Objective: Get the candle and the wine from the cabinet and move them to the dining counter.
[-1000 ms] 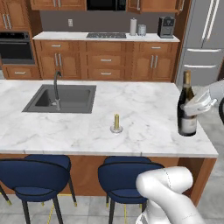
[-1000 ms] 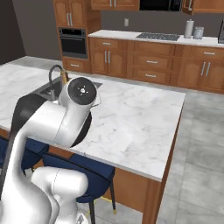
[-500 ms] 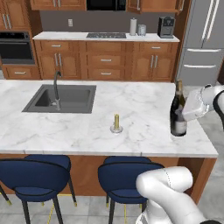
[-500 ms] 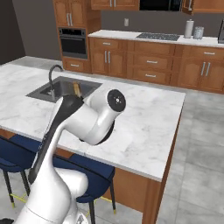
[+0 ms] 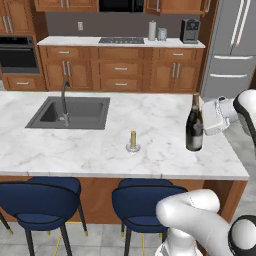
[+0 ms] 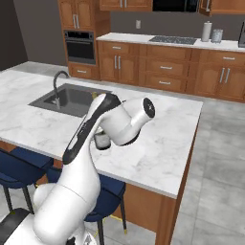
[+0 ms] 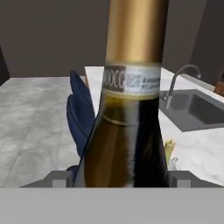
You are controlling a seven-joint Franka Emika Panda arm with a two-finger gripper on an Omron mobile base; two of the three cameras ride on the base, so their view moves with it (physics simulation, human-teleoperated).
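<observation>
The wine [image 5: 194, 126], a dark bottle with a pale cap, stands upright at the right end of the dining counter [image 5: 150, 117], its base at or just above the marble. My gripper [image 5: 202, 120] reaches in from the right and is shut on the bottle's body. In the hand view the wine [image 7: 127, 109] sits between my fingertips [image 7: 59, 178]. The candle [image 5: 133, 140] stands on its small dish at mid-counter, left of the bottle, and peeks out beside it [image 7: 169, 146]. I cannot tell which of the brown wall cabinets [image 5: 65, 5] at the back is the cabinet.
A dark sink [image 5: 70, 112] with a faucet [image 5: 64, 100] is set into the counter's left half. Two navy stools [image 5: 37, 200] stand along its near side. Behind are a worktop with a cooktop [image 5: 120, 41], a wall oven [image 5: 17, 55] and a steel fridge [image 5: 227, 45].
My gripper has carried the wine leftward over the counter's right end, from near the edge further in. The candle has stayed put.
</observation>
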